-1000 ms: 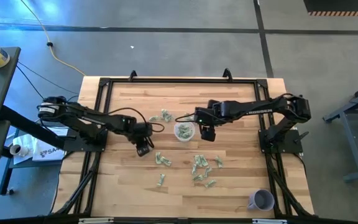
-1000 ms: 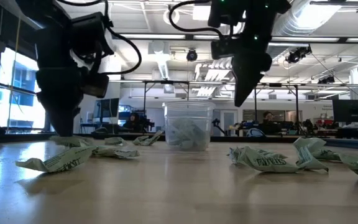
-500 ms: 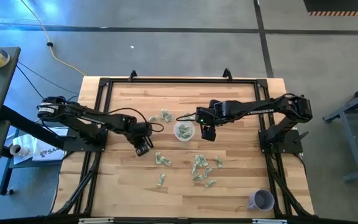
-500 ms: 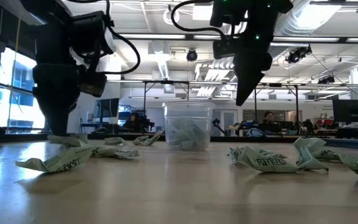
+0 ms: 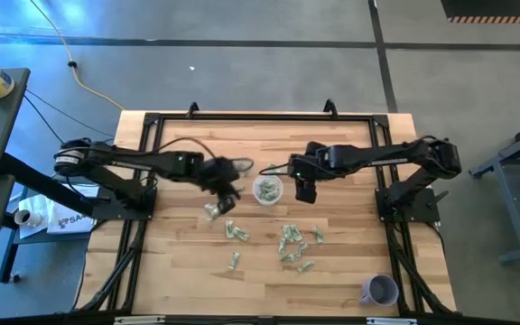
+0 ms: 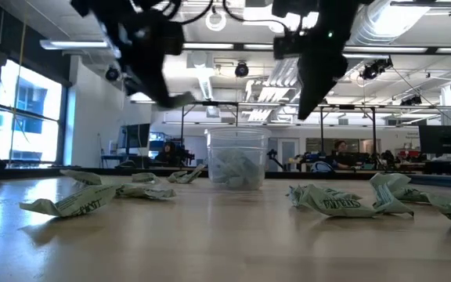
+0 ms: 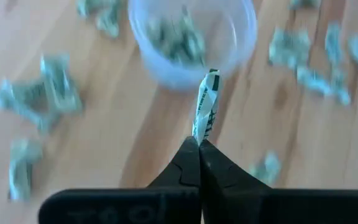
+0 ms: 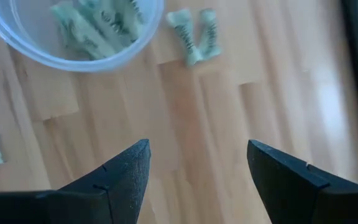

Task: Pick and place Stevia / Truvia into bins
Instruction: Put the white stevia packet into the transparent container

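Left claw [image 7: 199,142] is clamped on one Stevia packet [image 7: 206,104], held raised beside the clear cup [image 7: 191,37] so we can drop it in. Right claw [image 8: 194,171] hovers spread, empty, above the worktop [image 8: 229,106].

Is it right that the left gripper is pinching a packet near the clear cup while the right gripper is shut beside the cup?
Not quite. The right gripper is open, as the right wrist view shows; it holds nothing. The rest stands: the left gripper pinches a packet near the clear cup.
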You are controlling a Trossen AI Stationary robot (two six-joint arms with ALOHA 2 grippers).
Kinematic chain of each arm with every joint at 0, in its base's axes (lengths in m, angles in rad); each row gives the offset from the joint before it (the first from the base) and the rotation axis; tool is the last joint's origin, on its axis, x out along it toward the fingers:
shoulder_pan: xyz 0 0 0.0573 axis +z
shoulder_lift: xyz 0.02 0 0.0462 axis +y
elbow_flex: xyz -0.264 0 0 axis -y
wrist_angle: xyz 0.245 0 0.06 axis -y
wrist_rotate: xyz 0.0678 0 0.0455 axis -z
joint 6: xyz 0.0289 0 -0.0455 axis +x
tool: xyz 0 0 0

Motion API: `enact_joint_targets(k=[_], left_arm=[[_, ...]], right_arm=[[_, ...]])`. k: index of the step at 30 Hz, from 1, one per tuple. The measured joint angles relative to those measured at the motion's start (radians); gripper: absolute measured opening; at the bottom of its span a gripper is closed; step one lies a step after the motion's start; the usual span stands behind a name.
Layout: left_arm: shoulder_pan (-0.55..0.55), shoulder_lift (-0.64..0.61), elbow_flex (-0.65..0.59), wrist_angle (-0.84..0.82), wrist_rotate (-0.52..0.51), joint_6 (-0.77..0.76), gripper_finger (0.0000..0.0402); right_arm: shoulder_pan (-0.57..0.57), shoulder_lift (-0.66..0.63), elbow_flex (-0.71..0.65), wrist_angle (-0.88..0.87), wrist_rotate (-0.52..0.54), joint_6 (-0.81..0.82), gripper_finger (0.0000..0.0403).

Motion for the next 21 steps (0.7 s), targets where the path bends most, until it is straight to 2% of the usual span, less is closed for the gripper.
enact_joint_targets(k=[6, 10, 15, 21], left_arm=[[0.123, 0.153, 0.013, 0.274, 0.141, 0.05, 0.0023], [0.122, 0.264, 0.121, 0.286, 0.181, 0.082, 0.0023], [0.093, 0.405, 0.273, 0.17, 0.166, 0.135, 0.0046], [0.094, 0.48, 0.408, -0.081, 0.04, 0.135, 0.0133]], right_arm=[[0.021, -0.133, 0.0, -0.092, 0.108, 0.076, 0.0259], [0.026, -0.209, 0.001, -0.195, 0.143, 0.165, 0.0259], [0.042, -0.271, 0.001, -0.289, 0.202, 0.243, 0.0259], [0.079, -0.303, 0.001, -0.323, 0.228, 0.296, 0.0259]])
